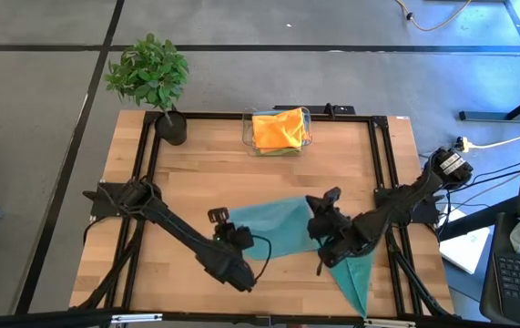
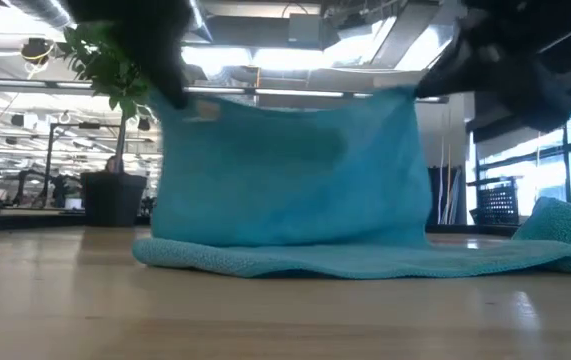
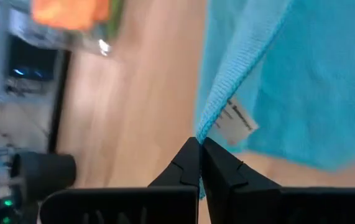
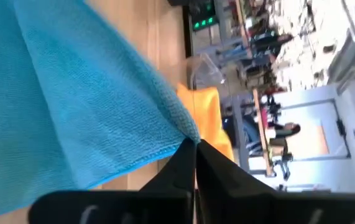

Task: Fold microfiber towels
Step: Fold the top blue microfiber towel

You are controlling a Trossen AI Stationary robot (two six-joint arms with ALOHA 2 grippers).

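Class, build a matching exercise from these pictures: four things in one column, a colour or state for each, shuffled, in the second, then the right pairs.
Things:
1. teal towel
2. orange towel
3. potted plant
4. left pincer

Descriptions:
A. lies in the clear bin
B. stands at a table corner
C. shut on a towel corner
D. lifted along one edge, the rest on the table

Pairs: 1-D, 2-A, 3-B, 4-C

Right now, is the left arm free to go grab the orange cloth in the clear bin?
Probably not yet. The left gripper is shut on a corner of the teal microfiber towel, held up together with the right gripper. The table between it and the orange cloth looks bare, so only the grip blocks it.
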